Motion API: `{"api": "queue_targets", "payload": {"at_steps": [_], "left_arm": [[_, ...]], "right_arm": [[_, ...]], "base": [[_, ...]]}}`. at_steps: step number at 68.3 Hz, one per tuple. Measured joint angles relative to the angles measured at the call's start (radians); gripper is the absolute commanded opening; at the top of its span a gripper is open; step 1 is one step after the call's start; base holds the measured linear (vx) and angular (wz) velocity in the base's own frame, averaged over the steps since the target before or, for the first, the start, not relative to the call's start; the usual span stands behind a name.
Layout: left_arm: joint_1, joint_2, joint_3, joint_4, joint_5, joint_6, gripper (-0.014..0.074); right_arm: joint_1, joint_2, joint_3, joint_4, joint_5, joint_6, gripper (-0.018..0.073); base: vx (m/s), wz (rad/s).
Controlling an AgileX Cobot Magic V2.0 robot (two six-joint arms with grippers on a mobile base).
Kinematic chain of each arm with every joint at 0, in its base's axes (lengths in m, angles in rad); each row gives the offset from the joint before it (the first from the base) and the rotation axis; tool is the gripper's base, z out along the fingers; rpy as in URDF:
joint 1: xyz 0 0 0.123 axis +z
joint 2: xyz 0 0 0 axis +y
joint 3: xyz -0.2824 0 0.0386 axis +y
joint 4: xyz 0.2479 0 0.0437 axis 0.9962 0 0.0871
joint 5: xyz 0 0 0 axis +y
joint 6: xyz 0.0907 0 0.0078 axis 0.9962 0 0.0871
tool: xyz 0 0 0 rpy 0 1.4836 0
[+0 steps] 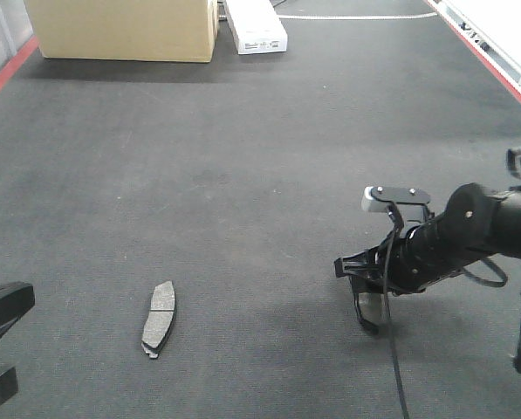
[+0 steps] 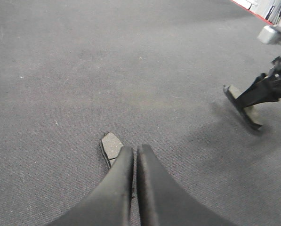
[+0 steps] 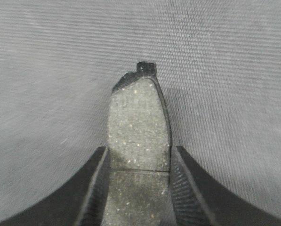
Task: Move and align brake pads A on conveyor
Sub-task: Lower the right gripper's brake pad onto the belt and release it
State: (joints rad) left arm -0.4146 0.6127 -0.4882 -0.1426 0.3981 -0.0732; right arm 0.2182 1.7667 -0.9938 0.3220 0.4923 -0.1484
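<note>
One brake pad [image 1: 160, 319] lies flat on the charcoal conveyor [image 1: 243, 175] at the front left, grey with a groove across its middle. In the left wrist view its far end [image 2: 113, 144] shows just past my left gripper [image 2: 135, 149], which is shut with nothing between its fingers; the rest of the pad is hidden behind the left finger. My right gripper [image 3: 139, 151] is shut on a second brake pad [image 3: 139, 127], gripped by its long edges near the groove. In the front view this pad [image 1: 367, 312] hangs low over the belt at the right.
A cardboard box [image 1: 125, 26] and a white box [image 1: 256, 24] stand at the far end of the belt. Red edge strips run along the left [image 1: 7, 70] and right [image 1: 496, 63] sides. The left arm's black end [image 1: 5, 307] shows at the bottom left.
</note>
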Motion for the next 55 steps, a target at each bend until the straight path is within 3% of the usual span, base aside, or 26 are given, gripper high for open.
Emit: {"api": "queue_targets", "payload": {"at_steps": [32,55], "left_arm": [[0.0,0.0,0.0,0.0,0.0,0.0,-0.0006],[0.0,0.0,0.0,0.0,0.001,0.0,-0.0006]], "right_arm": [[0.0,0.022,-0.004,0.0,-0.001,0.001,0.0403],[0.0,-0.049,-0.004,-0.009,0.051,0.04,0.0412]], "base": [[0.0,0.0],[0.0,0.0]]}}
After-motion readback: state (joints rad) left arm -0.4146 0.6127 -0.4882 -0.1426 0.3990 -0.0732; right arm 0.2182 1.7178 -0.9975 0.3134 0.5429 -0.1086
